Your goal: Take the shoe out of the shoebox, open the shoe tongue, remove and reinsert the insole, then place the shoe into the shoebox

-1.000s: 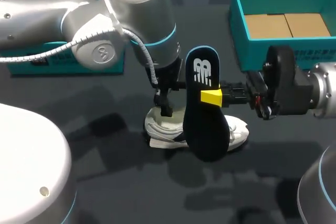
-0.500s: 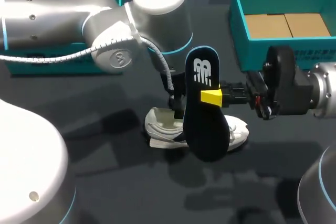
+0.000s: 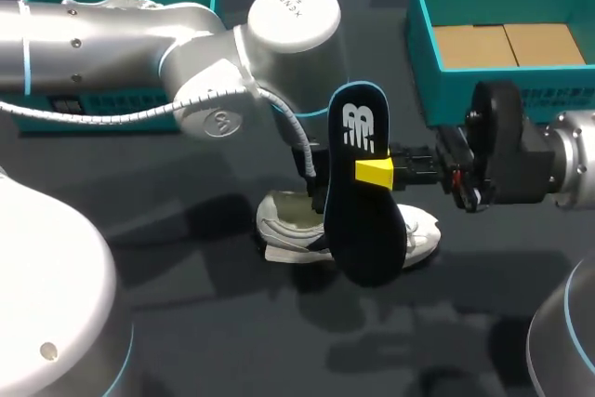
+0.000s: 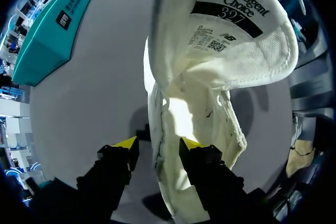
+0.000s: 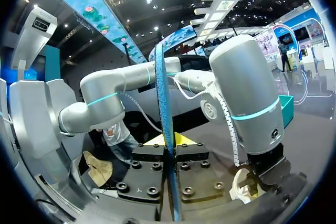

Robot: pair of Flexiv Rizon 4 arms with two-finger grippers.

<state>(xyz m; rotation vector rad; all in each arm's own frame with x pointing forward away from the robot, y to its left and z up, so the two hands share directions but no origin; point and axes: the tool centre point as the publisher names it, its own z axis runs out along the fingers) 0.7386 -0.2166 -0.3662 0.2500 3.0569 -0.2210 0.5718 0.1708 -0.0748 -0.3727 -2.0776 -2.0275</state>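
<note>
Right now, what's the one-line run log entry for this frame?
stage: insole out | right gripper: shut on insole, held upright over shoe | left gripper: open, shoe's side wall between fingers | shoe: on table, outside shoebox

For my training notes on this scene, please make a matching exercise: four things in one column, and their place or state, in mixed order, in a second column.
Things:
1. dark blue foam insole
2. white mesh sneaker
3. teal cardboard shoebox on the right
4. left gripper

Place or state:
A. resting on the dark table
B. fingers open
C. held upright in the right gripper
D. brown cardboard inside

Pairs: 1-C, 2-A, 3-D, 4-B
</note>
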